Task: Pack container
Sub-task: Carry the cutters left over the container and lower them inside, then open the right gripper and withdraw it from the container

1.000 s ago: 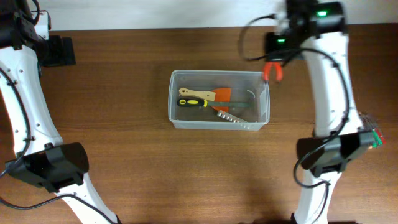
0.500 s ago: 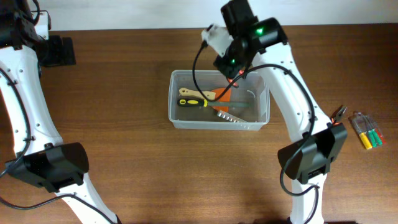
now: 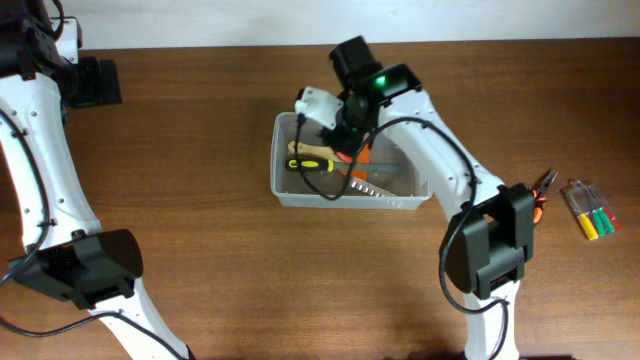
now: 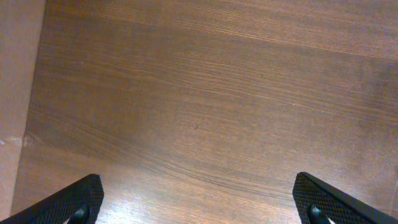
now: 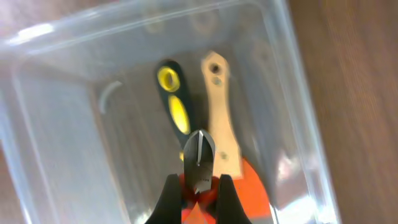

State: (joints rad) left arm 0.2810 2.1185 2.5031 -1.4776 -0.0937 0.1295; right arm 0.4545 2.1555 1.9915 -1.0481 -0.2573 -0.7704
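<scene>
Side cutters (image 5: pixel 199 155): probably light, stiff steel; my right gripper (image 5: pixel 199 200) clamps their red grips above container (image 5: pixel 56 37); left gripper (image 4: pixel 199 202) spread.

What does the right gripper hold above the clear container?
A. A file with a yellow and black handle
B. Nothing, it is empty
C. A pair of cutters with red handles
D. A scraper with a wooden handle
C: in the right wrist view the right gripper is closed on the red-handled cutters, above the clear container, while the file lies inside it.
</scene>
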